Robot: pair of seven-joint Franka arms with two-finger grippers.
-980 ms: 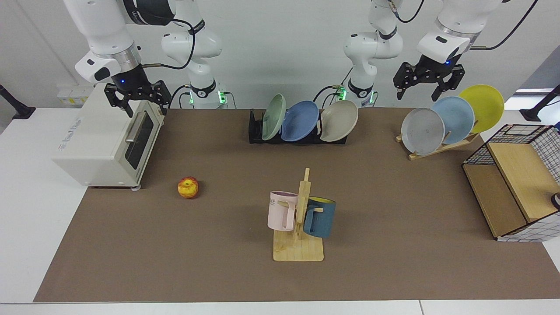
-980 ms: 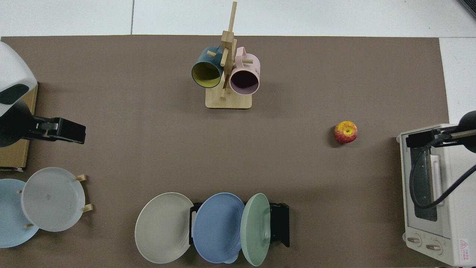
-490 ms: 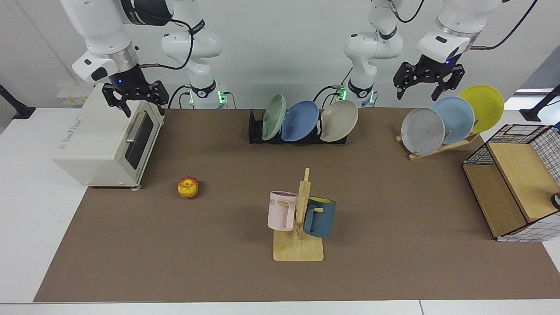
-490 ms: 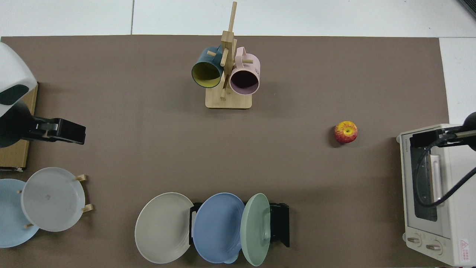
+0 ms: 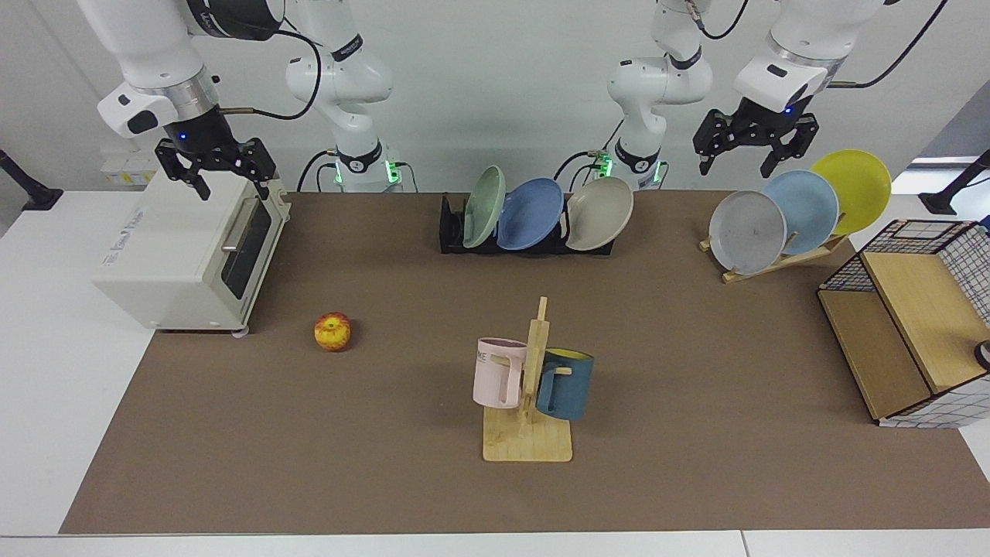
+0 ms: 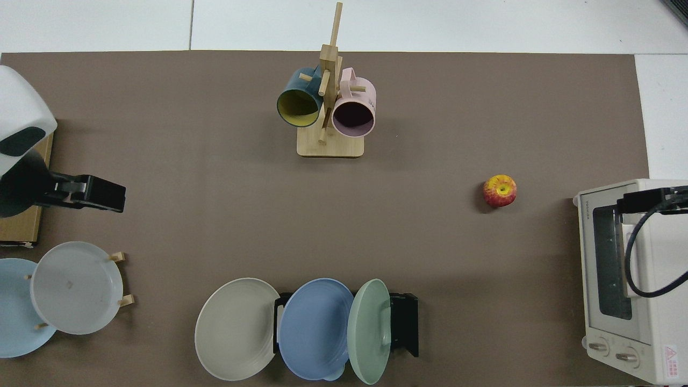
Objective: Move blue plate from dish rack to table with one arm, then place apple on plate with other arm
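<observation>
- Since 1 s ago, right end effector [image 5: 216, 168] has drifted off toward the view's left & slightly up, over the toaster oven [image 5: 189, 247]; fingers apart, holding nothing. Left end effector [image 5: 754, 148] barely shifted, hangs above the wooden plate rack [image 5: 773, 263], fingers apart, empty.
- Nothing else moved: plates, apple, mugs as before.
- Hidden/cut off: in top view the right arm's hand is mostly out of frame, only a black bit & cable over the oven; sky-blue plate [image 6: 13, 306] cut by edge, yellow plate not seen there. Dish rack [image 5: 452, 224] mostly covered by its plates.
- Counts: 2 arms; 6 plates (3 per rack); 2 mugs on mug stand [image 5: 528, 433]; 1 apple; 1 oven; 1 wire-sided box [image 5: 913, 325].
- Blue plate [image 5: 530, 214] stands tilted in dish rack, between green plate [image 5: 484, 206] & beige plate [image 5: 599, 213].
- Apple [image 5: 332, 331] sits on counter [image 5: 696, 348] mat, near the oven's front corner, well apart from both end effectors.
</observation>
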